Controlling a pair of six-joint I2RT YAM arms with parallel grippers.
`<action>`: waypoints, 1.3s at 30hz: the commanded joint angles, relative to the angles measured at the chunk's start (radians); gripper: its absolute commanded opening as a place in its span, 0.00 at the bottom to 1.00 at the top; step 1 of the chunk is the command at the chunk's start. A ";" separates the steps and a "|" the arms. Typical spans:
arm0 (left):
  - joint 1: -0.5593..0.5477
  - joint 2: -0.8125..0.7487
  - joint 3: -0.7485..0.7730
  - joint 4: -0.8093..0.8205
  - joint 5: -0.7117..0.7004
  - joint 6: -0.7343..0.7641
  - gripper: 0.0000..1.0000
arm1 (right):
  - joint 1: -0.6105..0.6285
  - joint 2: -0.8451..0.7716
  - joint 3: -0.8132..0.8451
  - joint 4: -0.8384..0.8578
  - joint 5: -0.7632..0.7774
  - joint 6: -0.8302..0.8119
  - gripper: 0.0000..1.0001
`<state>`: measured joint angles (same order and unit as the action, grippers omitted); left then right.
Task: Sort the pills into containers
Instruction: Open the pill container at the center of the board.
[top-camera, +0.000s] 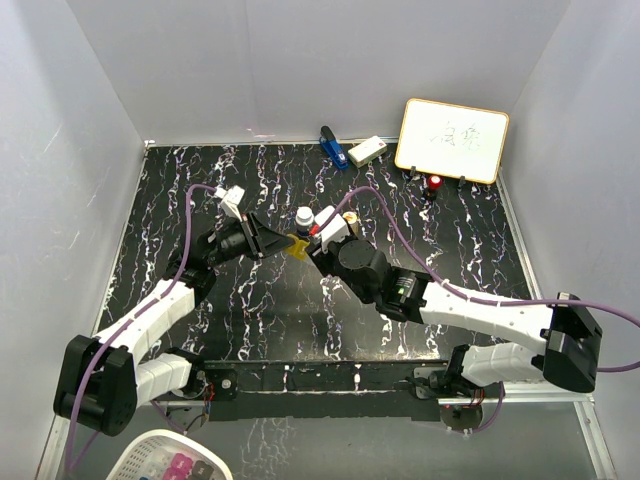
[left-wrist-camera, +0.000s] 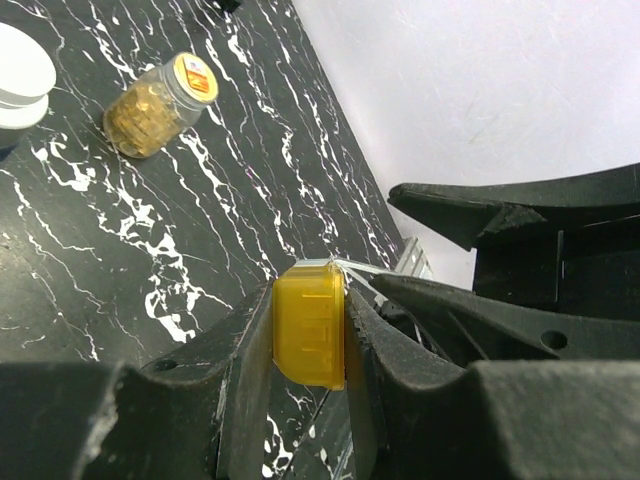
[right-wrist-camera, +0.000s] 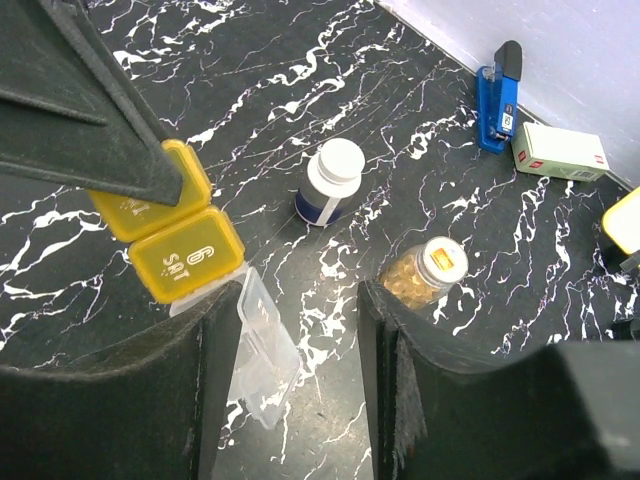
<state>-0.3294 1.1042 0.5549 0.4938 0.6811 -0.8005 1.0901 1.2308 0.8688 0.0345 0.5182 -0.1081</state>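
Near the middle of the black marbled table (top-camera: 200, 180), in the top view, the left gripper (top-camera: 272, 241) comes in from nine o'clock and pinches the small oblong pill box (top-camera: 297, 246) clear of the surface. Its fingers are pressed flat on the box's two long sides. The right gripper (right-wrist-camera: 300, 300) arrives from four o'clock with its jaws apart. A clear lid flap (right-wrist-camera: 258, 345) hangs in the gap between them, and I cannot tell whether either finger touches it.

By my reading, sorting has barely begun. No loose pill shows anywhere, and only the one flap looks open. The dark bottle (right-wrist-camera: 330, 182) stands capped at twelve o'clock from the box. The golden-amber bottle (right-wrist-camera: 425, 275) stands upright just beside it at about one o'clock, capped and packed with pills. Both bottles have yet to be opened and every section filled.

The box is glossy translucent plastic with rounded yellow-gold sections, one stamped SAT. The flap is thin and colourless. The dark bottle is a smooth cylinder under a round white cap. The amber one is see-through, its contents grainy. A blue object (right-wrist-camera: 497, 95) and a white rectangular block (right-wrist-camera: 558, 152) sit well apart at the far edge, toward one o'clock.
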 joint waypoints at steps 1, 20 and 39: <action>-0.004 -0.030 0.002 0.049 0.077 -0.033 0.00 | -0.004 -0.023 -0.010 0.074 0.027 -0.014 0.46; -0.003 -0.040 -0.037 0.140 0.127 -0.091 0.00 | -0.004 -0.086 -0.025 0.033 -0.046 0.033 0.30; -0.003 -0.027 -0.019 0.067 0.070 -0.075 0.00 | -0.004 -0.246 -0.103 -0.031 -0.172 0.073 0.68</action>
<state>-0.3298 1.0786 0.5213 0.5579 0.7513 -0.8642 1.0901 1.0218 0.8021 0.0002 0.4061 -0.0669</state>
